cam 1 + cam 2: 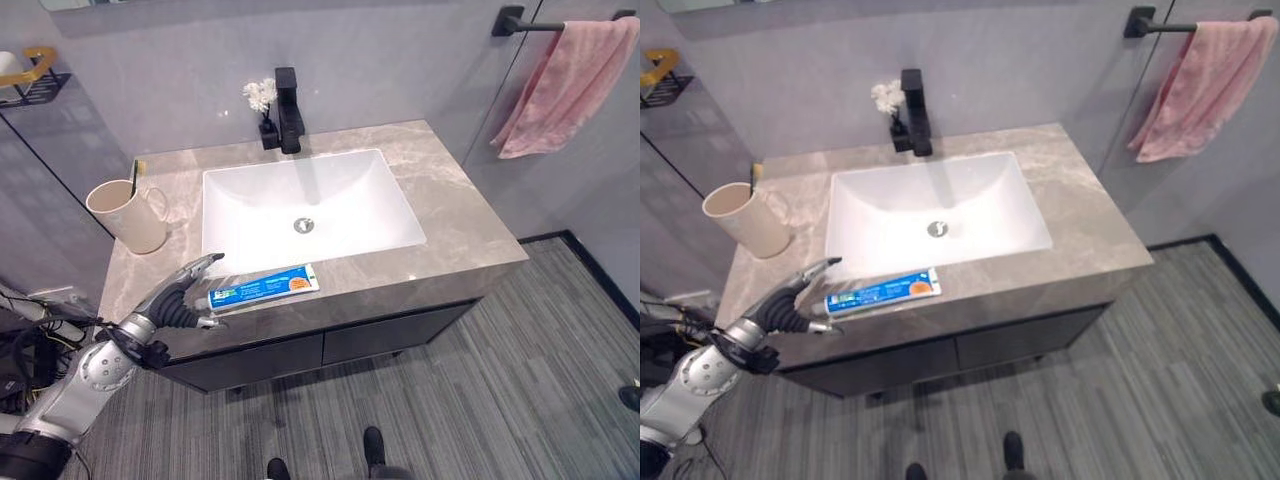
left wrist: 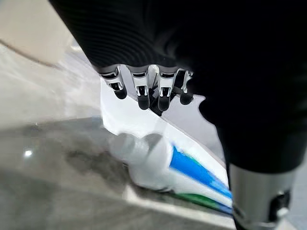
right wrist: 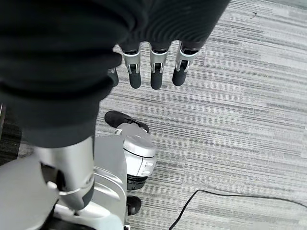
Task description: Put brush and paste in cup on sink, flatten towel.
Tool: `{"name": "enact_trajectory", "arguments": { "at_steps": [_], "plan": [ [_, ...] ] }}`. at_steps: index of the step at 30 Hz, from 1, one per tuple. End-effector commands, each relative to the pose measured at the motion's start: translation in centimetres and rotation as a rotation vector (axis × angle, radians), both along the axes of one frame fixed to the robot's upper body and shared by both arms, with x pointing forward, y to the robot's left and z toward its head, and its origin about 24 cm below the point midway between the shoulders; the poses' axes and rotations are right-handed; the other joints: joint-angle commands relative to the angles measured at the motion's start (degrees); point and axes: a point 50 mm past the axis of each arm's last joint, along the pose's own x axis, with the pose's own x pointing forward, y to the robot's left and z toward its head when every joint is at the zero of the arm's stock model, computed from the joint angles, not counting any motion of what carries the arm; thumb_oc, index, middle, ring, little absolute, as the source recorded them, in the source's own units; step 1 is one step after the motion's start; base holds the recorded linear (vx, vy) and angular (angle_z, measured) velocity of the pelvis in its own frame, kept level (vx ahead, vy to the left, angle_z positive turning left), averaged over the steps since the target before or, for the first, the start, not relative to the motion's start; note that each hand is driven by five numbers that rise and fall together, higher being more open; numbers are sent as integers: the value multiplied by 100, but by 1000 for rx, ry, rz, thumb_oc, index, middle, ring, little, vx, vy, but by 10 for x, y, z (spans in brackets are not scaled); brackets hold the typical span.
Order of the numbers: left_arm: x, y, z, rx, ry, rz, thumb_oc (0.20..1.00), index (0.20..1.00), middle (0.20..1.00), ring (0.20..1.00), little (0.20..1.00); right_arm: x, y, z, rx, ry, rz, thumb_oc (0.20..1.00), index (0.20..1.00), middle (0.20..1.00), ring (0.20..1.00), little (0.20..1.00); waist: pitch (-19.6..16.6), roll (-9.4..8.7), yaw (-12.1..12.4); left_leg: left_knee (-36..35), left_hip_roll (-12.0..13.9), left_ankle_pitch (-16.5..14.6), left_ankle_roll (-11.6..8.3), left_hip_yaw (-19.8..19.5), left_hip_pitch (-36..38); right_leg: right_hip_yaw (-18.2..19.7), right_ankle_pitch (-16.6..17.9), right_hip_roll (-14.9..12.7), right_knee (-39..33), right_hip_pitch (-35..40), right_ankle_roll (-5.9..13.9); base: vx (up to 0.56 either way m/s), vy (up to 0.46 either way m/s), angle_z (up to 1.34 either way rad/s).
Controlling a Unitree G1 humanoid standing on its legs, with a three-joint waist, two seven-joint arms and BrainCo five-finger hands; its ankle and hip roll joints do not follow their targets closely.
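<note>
A blue and white toothpaste tube [image 1: 263, 288] lies flat on the counter's front strip, before the white basin [image 1: 310, 205]. My left hand [image 1: 180, 295] is open at the tube's left, capped end, which sits between its straight fingers and thumb without being gripped. The left wrist view shows the tube [image 2: 163, 170] close under the fingertips [image 2: 143, 98]. A beige cup [image 1: 130, 215] stands at the counter's left, with a thin dark brush handle [image 1: 134, 176] in it. A pink towel [image 1: 570, 85] hangs bunched on a black bar at the upper right. My right hand [image 3: 153, 72] hangs open over the floor.
A black faucet [image 1: 289, 110] and a small vase of white flowers [image 1: 263, 100] stand behind the basin. The marble counter [image 1: 450, 210] has bare room on its right side. A wire shelf [image 1: 30, 75] is on the wall at the upper left.
</note>
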Motion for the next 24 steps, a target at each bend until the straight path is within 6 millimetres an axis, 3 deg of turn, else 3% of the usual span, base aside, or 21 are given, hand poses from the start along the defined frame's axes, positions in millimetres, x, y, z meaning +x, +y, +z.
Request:
{"name": "enact_trajectory", "arguments": {
  "at_steps": [1, 9, 10, 14, 15, 16, 24],
  "plan": [
    [16, -6, 26, -21, -139, -10, 1000, 1000, 1000, 1000, 1000, 13, 2, 1, 11, -39, -47, 1000, 1000, 1000, 1000, 1000, 83, -22, -97, 63, 260, 8, -153, -563, -147, -107, 436, -425, 49, 6, 485, 22, -4, -21],
    [14, -4, 21, 10, -109, -15, 1000, 1000, 1000, 1000, 1000, 6, 6, -1, 25, -28, -31, 1000, 1000, 1000, 1000, 1000, 100, -108, -170, 63, 309, -7, -172, -418, -89, -9, 464, -362, 49, -42, 487, 30, -11, -10],
    [13, -3, 19, 5, -104, -4, 918, 918, 918, 918, 918, 5, 8, -1, 27, -28, -25, 1000, 1000, 1000, 1000, 1000, 110, -130, -186, 63, 315, -10, -176, -404, -80, -4, 454, -350, 49, -53, 486, 26, -15, -9],
    [12, -2, 18, 9, -98, -3, 768, 768, 768, 768, 768, 7, 8, -1, 32, -35, -21, 1000, 1000, 1000, 1000, 1000, 120, -140, -195, 63, 324, -11, -180, -386, -79, 10, 444, -342, 49, -65, 482, 13, -10, -4],
    [12, -2, 15, 12, -88, -3, 630, 630, 630, 630, 630, 8, 8, 0, 34, -44, -22, 1000, 1000, 1000, 1000, 1000, 131, -149, -203, 63, 342, -8, -187, -368, -79, 15, 439, -338, 49, -77, 479, 8, -13, -3],
    [12, -2, 15, 13, -83, -6, 589, 589, 589, 589, 589, 9, 9, 0, 36, -48, -21, 1000, 1000, 1000, 1000, 1000, 134, -150, -202, 63, 346, -7, -189, -360, -79, 10, 433, -332, 49, -77, 478, 8, -17, -4],
    [11, -8, 8, 6, -51, -32, 523, 523, 523, 523, 523, 14, 9, 1, 37, -72, -22, 1000, 1000, 1000, 1000, 1000, 137, -123, -198, 63, 363, -13, -203, -359, -59, -32, 388, -336, 49, -45, 466, 2, -5, -1]
  ]
}}
